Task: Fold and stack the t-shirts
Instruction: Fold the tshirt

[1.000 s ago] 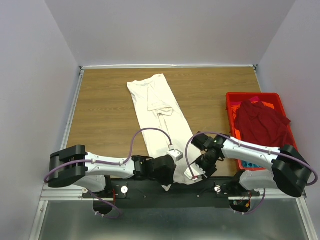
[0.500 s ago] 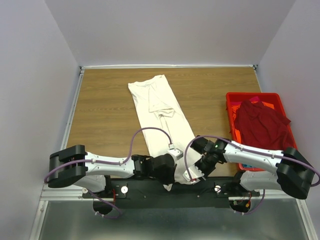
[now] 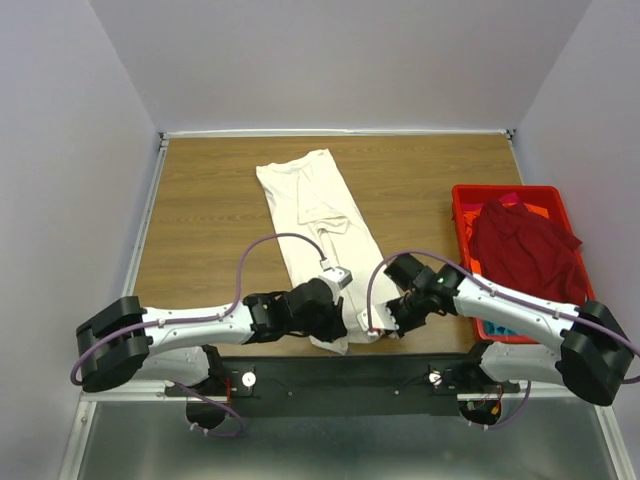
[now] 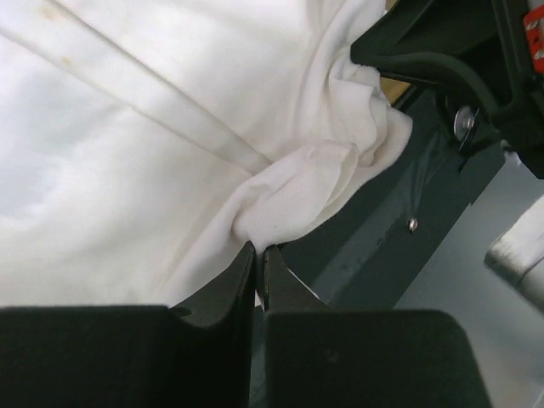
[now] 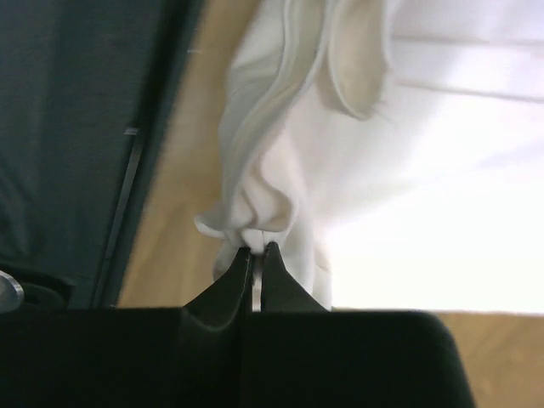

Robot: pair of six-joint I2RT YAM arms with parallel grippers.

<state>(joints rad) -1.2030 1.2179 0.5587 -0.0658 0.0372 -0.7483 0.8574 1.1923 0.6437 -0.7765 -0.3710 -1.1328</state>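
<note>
A cream-white t-shirt [image 3: 320,225] lies as a long folded strip down the middle of the wooden table, its near end bunched at the front edge. My left gripper [image 3: 338,342] is shut on the near-left corner of that hem; in the left wrist view its jaws [image 4: 259,249] pinch a fold of white cloth [image 4: 289,195]. My right gripper [image 3: 378,332] is shut on the near-right corner, and its wrist view shows the tips [image 5: 255,249] clamped on a gathered edge [image 5: 255,204]. A dark red t-shirt [image 3: 522,245] sits heaped in the crate.
A red plastic crate [image 3: 470,200] stands at the table's right side, with a bit of orange cloth [image 3: 538,211] showing under the dark red shirt. The black base rail [image 3: 330,380] runs along the near edge below both grippers. Grey walls enclose the table.
My right gripper has closed on the shirt's near-right corner. Both grippers have moved slightly away from the front edge, lifting the near hem. The left arm has swung further onto the table.
</note>
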